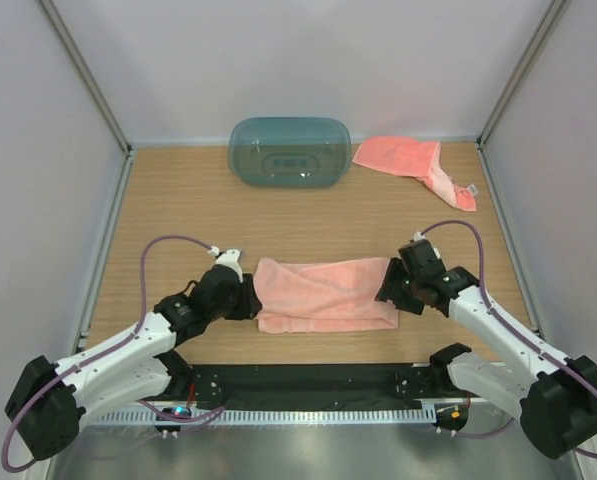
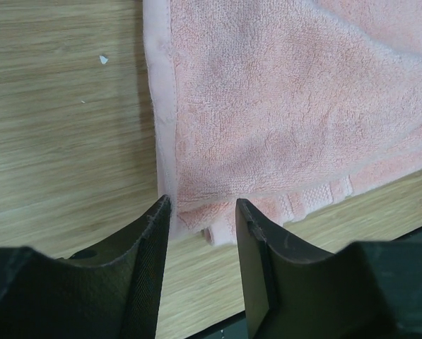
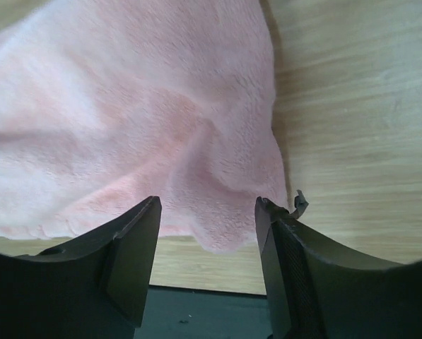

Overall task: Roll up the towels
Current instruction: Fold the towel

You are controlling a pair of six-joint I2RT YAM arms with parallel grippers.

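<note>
One salmon-pink towel (image 1: 323, 293) lies folded into a long strip across the near middle of the wooden table. My left gripper (image 1: 246, 298) sits at its left end, and my right gripper (image 1: 390, 290) at its right end. In the left wrist view the towel's (image 2: 267, 106) corner with its woven band lies just ahead of the left gripper (image 2: 202, 208), whose jaws stand apart, clamping nothing. The right wrist view has the towel's (image 3: 140, 106) rounded corner drooping between the fingers of the open right gripper (image 3: 207, 212). The other towel (image 1: 410, 160) lies crumpled at the back right, white tag showing.
A translucent teal oval tub (image 1: 289, 151) stands at the back centre against the wall. A black strip (image 1: 308, 380) runs along the table's near edge between the arm bases. White walls close in the left, right and back sides.
</note>
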